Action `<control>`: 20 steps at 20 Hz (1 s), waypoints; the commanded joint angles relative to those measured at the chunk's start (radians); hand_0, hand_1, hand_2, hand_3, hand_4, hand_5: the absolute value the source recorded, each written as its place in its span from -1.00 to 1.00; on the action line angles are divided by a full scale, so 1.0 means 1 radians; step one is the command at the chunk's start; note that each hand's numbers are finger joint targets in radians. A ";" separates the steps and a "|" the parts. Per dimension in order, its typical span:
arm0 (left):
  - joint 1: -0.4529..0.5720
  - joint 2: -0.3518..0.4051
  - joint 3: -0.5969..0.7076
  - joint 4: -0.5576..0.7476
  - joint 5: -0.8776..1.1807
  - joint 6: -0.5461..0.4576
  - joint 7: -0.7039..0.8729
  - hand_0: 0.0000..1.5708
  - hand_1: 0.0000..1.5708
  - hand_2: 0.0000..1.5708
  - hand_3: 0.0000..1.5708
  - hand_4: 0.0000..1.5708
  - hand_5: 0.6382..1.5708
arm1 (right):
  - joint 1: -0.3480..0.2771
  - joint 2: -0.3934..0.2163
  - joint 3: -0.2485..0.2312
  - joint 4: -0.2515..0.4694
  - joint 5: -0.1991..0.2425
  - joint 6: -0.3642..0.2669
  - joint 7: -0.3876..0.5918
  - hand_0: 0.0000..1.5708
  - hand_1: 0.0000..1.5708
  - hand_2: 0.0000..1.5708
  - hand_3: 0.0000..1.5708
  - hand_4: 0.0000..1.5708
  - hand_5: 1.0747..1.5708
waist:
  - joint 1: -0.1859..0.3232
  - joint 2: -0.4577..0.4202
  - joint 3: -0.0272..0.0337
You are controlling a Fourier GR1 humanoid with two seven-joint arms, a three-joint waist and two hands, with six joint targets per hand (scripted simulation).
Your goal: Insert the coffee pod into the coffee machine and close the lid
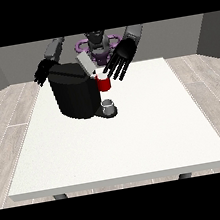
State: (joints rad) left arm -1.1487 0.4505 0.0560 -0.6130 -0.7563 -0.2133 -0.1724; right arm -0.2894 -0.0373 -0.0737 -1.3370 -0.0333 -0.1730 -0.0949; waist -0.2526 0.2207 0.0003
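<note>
On the white table (137,138), towards the robot's side, stands the black coffee machine (74,95) with its lid (85,63) tilted up. A red thing at the machine (104,83) sits at its front, and below it a grey thing (108,103) rests on the machine's base; I cannot tell whether that is the pod. The hand at the view's right (122,58) hangs just above the red thing, fingers straight and spread, holding nothing. The hand at the view's left (41,73) hangs behind the machine's far corner, fingers pointing down and slightly apart.
</note>
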 commanded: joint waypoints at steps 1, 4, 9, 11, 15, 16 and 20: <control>0.023 -0.027 0.000 -0.012 -0.005 0.006 0.020 -1.00 -1.00 -1.00 -1.00 -1.00 1.00 | 0.041 0.015 0.000 0.008 -0.013 0.003 -0.003 -1.00 -1.00 -1.00 -1.00 -0.50 1.00 | 0.006 -0.049 -0.0001; 0.037 -0.027 0.004 -0.016 -0.009 0.012 0.023 -1.00 -1.00 -1.00 -1.00 -1.00 1.00 | 0.028 -0.027 -0.020 0.002 -0.036 0.047 -0.004 -1.00 -1.00 -1.00 -1.00 -0.51 1.00 | 0.009 -0.055 -0.0001; 0.129 -0.070 0.048 -0.029 0.054 0.022 -0.028 -1.00 -1.00 -1.00 -1.00 -1.00 1.00 | 0.085 -0.001 -0.011 -0.014 -0.033 0.025 -0.026 -1.00 -1.00 -1.00 -1.00 -0.45 1.00 | 0.060 -0.112 -0.0004; 0.133 -0.103 0.133 -0.020 0.149 0.001 0.009 -1.00 -1.00 -1.00 -1.00 -1.00 1.00 | 0.132 -0.014 -0.020 -0.006 -0.040 0.041 -0.029 -1.00 -1.00 -1.00 -1.00 -0.49 1.00 | 0.071 -0.174 -0.0006; 0.241 -0.212 0.225 -0.030 0.288 -0.006 -0.028 -1.00 -1.00 -1.00 -1.00 -0.68 1.00 | 0.198 -0.016 -0.032 -0.002 -0.046 0.037 -0.016 -1.00 -1.00 -1.00 -1.00 -0.38 1.00 | 0.147 -0.313 -0.0020; 0.240 -0.221 0.266 -0.037 0.340 -0.022 -0.054 -1.00 -1.00 -1.00 -1.00 -0.67 1.00 | 0.177 -0.017 -0.044 0.006 -0.036 0.012 -0.029 -1.00 -1.00 -1.00 -1.00 -0.37 1.00 | 0.182 -0.305 -0.0023; 0.351 -0.300 0.273 -0.044 0.375 -0.003 -0.050 -1.00 -1.00 -1.00 -1.00 -1.00 1.00 | 0.207 -0.077 -0.028 -0.013 -0.033 0.089 -0.030 -1.00 -1.00 -1.00 -1.00 -0.50 1.00 | 0.228 -0.383 -0.0005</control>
State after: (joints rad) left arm -0.8701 0.2098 0.2870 -0.6480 -0.4508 -0.2139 -0.2137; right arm -0.1068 -0.0891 -0.1024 -1.3480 -0.0664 -0.1160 -0.1062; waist -0.0797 -0.1025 -0.0009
